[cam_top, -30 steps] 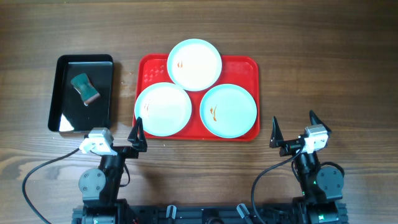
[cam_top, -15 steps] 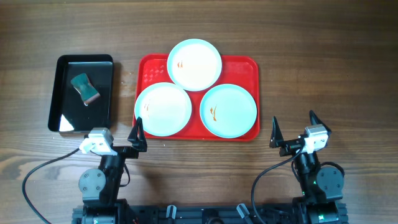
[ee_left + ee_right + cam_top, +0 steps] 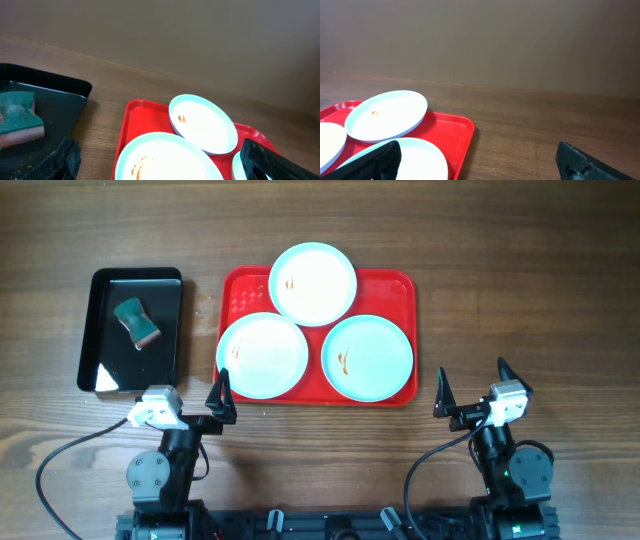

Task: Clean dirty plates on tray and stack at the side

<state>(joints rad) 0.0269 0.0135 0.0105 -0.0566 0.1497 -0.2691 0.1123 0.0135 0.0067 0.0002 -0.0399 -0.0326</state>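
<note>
Three pale blue plates lie on the red tray (image 3: 400, 285): one at the back (image 3: 313, 283), one front left (image 3: 262, 356), one front right (image 3: 368, 357). Each has a small orange-red smear. My left gripper (image 3: 185, 402) is open and empty, just in front of the tray's front left corner. My right gripper (image 3: 472, 380) is open and empty, on the right in front of the tray. The left wrist view shows the front left plate (image 3: 165, 160) between the open fingers (image 3: 162, 167) and the back plate (image 3: 202, 122). The right wrist view shows the open fingers (image 3: 480, 162) and the front right plate (image 3: 420, 157).
A black glossy tray (image 3: 100, 330) stands left of the red tray and holds a green sponge (image 3: 136, 321). The sponge also shows in the left wrist view (image 3: 17, 117). Bare wooden table (image 3: 520, 290) lies right of the red tray.
</note>
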